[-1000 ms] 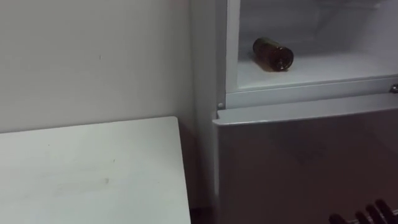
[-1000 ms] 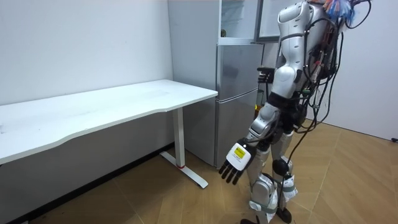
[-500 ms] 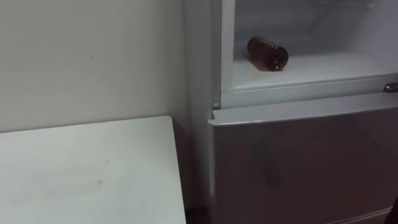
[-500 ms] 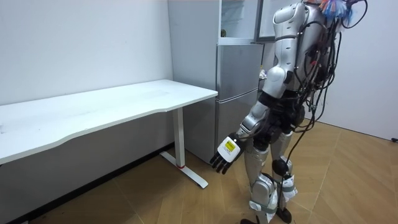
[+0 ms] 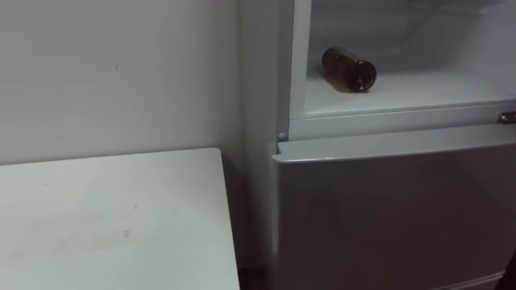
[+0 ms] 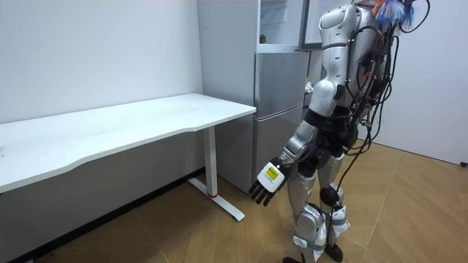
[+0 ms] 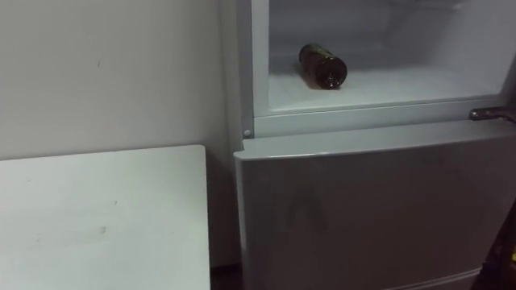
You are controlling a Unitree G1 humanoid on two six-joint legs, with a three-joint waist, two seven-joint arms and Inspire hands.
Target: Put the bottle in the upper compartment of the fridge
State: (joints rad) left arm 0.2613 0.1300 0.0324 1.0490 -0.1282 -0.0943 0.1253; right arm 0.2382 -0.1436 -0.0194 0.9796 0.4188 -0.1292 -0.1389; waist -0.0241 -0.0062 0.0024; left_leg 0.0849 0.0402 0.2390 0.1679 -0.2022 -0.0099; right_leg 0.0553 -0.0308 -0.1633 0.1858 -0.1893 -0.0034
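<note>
bottle (image 5: 349, 69) lies on its side in the open upper fridge (image 5: 419, 93); left hand (image 6: 267, 179) hangs with fingers slack. unchocked, it could roll out.

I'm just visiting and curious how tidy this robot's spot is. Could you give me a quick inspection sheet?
surface: white table, nothing on it
job's things: bottle lies on its side on the shelf of the open upper fridge
clutter: nothing seen
robot hands: left robot hand hangs open, empty; right robot hand not seen
cables: nothing seen beyond the robot's own
surroundings: white wall, wood floor, lower fridge door shut
</note>
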